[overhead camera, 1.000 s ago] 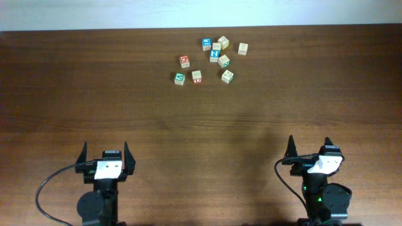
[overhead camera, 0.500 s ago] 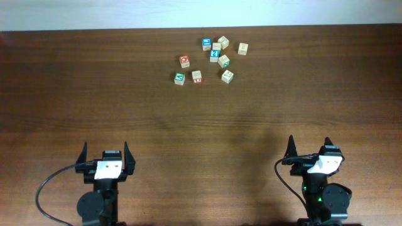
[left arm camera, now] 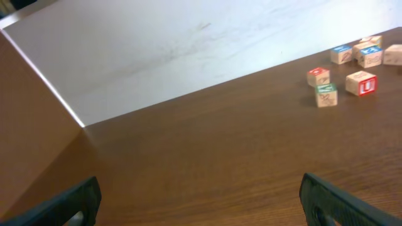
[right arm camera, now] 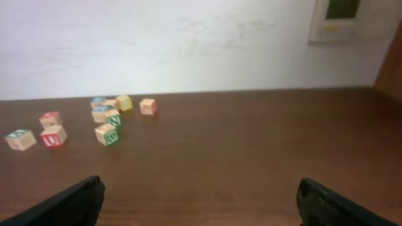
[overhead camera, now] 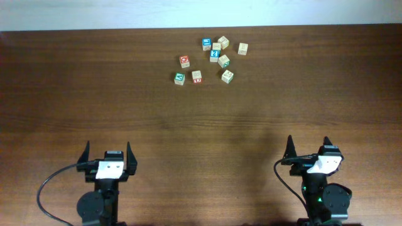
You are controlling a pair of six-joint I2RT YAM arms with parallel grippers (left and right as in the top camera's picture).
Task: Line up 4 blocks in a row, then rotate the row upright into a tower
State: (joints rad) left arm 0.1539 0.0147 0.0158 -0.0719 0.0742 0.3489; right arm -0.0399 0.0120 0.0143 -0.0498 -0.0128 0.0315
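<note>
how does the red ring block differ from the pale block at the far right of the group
Top face: the red ring block shows a red ring print, while the pale block shows plain light wood.
Place: the red ring block sits further left and nearer the arms, while the pale block sits further right and further back.
Both are small wooden cubes, each standing apart from its neighbours.

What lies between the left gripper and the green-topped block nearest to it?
Nothing but bare brown table: in the overhead view the stretch from the open left gripper to the green-topped block holds no object.
</note>
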